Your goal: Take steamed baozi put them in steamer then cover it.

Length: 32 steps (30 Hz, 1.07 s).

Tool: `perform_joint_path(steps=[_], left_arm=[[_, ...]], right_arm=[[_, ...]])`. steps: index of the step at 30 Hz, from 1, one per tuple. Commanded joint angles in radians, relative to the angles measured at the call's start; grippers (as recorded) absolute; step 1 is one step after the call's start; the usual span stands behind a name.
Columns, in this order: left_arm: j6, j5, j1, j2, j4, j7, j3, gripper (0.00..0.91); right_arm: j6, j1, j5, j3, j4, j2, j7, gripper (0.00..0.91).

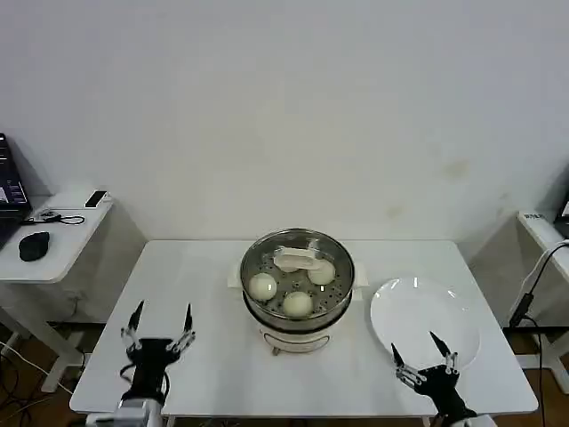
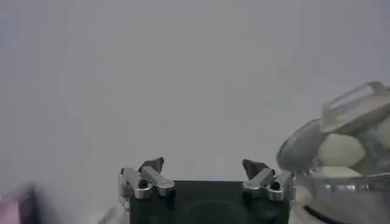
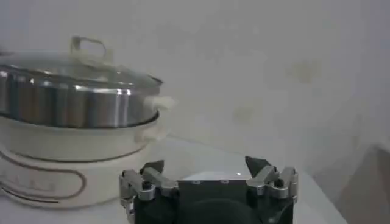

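Observation:
The steamer point(image 1: 338, 298), a shiny steel pot on a white base, stands mid-table with the glass cover point(image 1: 342, 258) and its cream handle point(image 1: 296, 261) resting on top. Through the glass I see three steamed baozi point(image 1: 262, 286) point(image 1: 298, 304) point(image 1: 321, 272). In the right wrist view the covered steamer point(image 3: 73, 106) stands off to one side; in the left wrist view a baozi point(image 2: 341, 149) shows under the lid. My left gripper point(image 1: 162, 320) hovers open at the table's front left, holding nothing. My right gripper point(image 1: 425, 349) is open and empty over the white plate's near edge.
An empty white plate point(image 1: 418, 307) lies right of the steamer. A side desk at far left carries a mouse point(image 1: 34, 245) and cables. Another desk edge with a cable shows at far right point(image 1: 542, 227).

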Motion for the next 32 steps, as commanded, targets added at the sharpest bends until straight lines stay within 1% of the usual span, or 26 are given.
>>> perform_joint_path(steps=[1,3,4,6,9,14,19,32], left_arm=[[-0.156,-0.25,0.203,-0.049,0.023,-0.023,-0.066,0.907],[-0.153,-0.246,0.201,-0.056,0.025,-0.021,-0.056,0.907],[-0.151,-0.241,0.2,-0.058,0.022,-0.021,-0.052,0.907],[-0.134,-0.229,0.197,-0.066,0.015,-0.012,-0.049,0.907],[-0.116,-0.211,0.203,-0.07,0.005,0.0,-0.04,0.907],[-0.114,-0.186,0.205,-0.078,0.01,-0.003,-0.027,0.907],[-0.117,-0.171,0.191,-0.083,0.035,0.003,-0.028,0.907],[-0.093,-0.136,0.2,-0.086,0.036,0.01,-0.015,0.907]], right_arm=[[-0.061,-0.043,0.21,-0.053,0.009,-0.168,0.039,0.907],[-0.047,-0.046,0.226,-0.089,0.002,-0.199,0.052,0.907],[-0.04,-0.048,0.229,-0.103,0.001,-0.21,0.068,0.907],[-0.033,-0.046,0.226,-0.12,0.002,-0.218,0.087,0.907],[-0.034,-0.037,0.222,-0.127,0.009,-0.211,0.113,0.907],[-0.035,-0.037,0.203,-0.144,0.01,-0.2,0.132,0.907],[-0.02,-0.047,0.177,-0.154,0.016,-0.194,0.133,0.907],[-0.001,-0.053,0.154,-0.168,0.013,-0.18,0.142,0.907]])
